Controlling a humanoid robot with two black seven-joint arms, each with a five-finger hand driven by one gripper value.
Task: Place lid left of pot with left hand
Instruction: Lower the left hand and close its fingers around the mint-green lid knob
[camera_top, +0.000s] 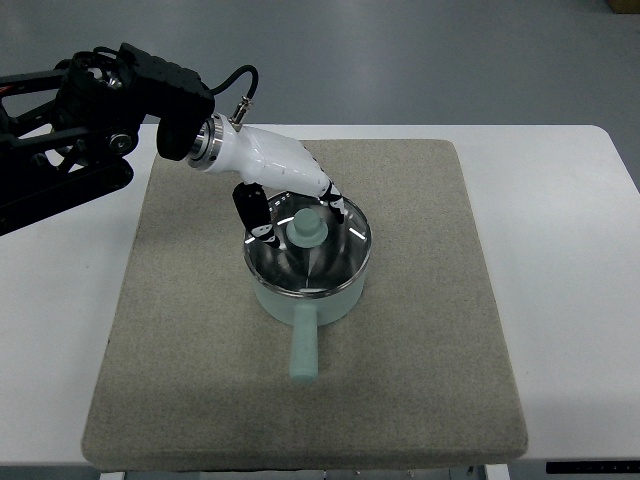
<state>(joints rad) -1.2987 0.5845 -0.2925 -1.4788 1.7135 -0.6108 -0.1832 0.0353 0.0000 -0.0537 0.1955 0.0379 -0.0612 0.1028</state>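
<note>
A pale green pot (335, 300) stands in the middle of the grey mat (200, 380), its handle (304, 352) pointing toward the near edge. The shiny lid (345, 245) with a green knob (308, 228) sits on the pot. My left hand (298, 215) reaches in from the upper left and hovers over the lid. Its dark thumb (257, 215) is left of the knob and the other fingers (332, 200) are behind it on the right. The fingers straddle the knob with a small gap and look open. The right hand is out of view.
The mat lies on a white table (570, 300). Bare mat shows left of the pot (185, 270). The black left arm (90, 110) spans the upper left corner, with a cable (243, 85) at the wrist.
</note>
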